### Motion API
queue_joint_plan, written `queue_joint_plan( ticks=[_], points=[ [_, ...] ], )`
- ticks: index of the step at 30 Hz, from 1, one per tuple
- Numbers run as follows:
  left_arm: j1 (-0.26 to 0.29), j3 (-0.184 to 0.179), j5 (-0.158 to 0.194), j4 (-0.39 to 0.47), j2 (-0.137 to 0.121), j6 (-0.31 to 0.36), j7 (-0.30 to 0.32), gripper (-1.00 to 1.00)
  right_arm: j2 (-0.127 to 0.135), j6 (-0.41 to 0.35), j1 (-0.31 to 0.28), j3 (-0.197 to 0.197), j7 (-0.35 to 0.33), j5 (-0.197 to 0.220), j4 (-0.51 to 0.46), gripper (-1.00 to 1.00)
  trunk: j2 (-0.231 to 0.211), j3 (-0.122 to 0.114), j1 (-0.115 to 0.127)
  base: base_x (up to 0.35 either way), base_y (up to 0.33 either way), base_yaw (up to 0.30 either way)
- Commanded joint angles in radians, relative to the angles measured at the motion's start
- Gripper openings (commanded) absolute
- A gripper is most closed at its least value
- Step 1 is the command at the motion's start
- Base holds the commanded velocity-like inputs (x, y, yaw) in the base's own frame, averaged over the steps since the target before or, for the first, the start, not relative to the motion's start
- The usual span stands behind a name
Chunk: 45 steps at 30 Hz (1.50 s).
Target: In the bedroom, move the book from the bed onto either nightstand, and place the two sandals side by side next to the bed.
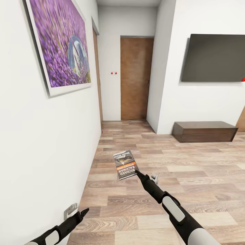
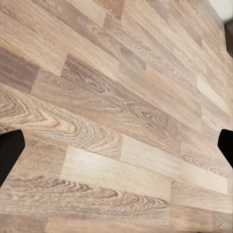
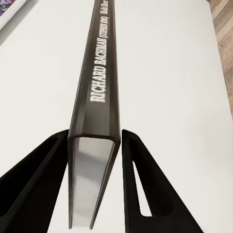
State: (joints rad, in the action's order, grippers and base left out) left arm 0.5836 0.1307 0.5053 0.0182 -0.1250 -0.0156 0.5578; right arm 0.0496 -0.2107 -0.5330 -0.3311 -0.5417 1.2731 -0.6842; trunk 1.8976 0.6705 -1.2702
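**Head view: one book carried down a hallway**

Head view looks along a hallway with a wood-plank floor [image 1: 163, 160] and white walls [image 1: 41, 143]. One large purple-flower picture [image 1: 59, 42] hangs on the wall at the robot's left, one dark screen [image 1: 213, 58] on the wall at the right, and below it sits one low dark-brown cabinet [image 1: 204, 131]. One brown door [image 1: 136, 78] closes the far end, with a second brown door edge [image 1: 98, 78] along the left wall.

Two arms reach forward. The right gripper [image 1: 137, 172] holds the single book [image 1: 125, 164] above the floor, its cover facing up with "RICHARD BACHMAN" readable. In the right wrist view the two black fingers [image 3: 145, 189] press against both faces of the book [image 3: 99, 87], spine toward the camera. The left gripper [image 1: 81, 213] hangs low near the left wall, holding nothing; in the left wrist view its fingertips [image 2: 9, 150] stand wide apart over bare floor planks [image 2: 116, 116].
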Motion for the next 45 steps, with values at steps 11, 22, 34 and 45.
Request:
queue_joint_plan(
  ticks=[11,22,34,45],
  points=[
    [0.001,0.009,-0.006,-0.001,-0.001,-0.001,0.004,1.0,0.001,-0.004,-0.001,-0.003,-0.001,0.011,0.0,-1.0,0.0,0.001,0.0,0.164,0.0,0.0],
    [0.001,0.009,-0.006,-0.001,-0.001,-0.001,0.004,1.0,0.001,-0.004,-0.001,-0.003,-0.001,0.011,0.0,-1.0,0.0,0.001,0.0,0.164,0.0,0.0],
    [0.001,0.009,-0.005,-0.001,-0.002,0.001,0.004,1.0,0.0,-0.004,-0.001,-0.004,-0.001,0.01,0.0,-1.0,0.0,0.001,0.0,0.164,0.0,0.0],
    [0.001,0.008,-0.005,-0.001,-0.002,0.002,0.004,1.0,-0.001,-0.004,-0.001,-0.004,-0.001,0.01,0.0,-1.0,0.0,0.001,0.0,0.16,0.0,0.0]
  ],
)
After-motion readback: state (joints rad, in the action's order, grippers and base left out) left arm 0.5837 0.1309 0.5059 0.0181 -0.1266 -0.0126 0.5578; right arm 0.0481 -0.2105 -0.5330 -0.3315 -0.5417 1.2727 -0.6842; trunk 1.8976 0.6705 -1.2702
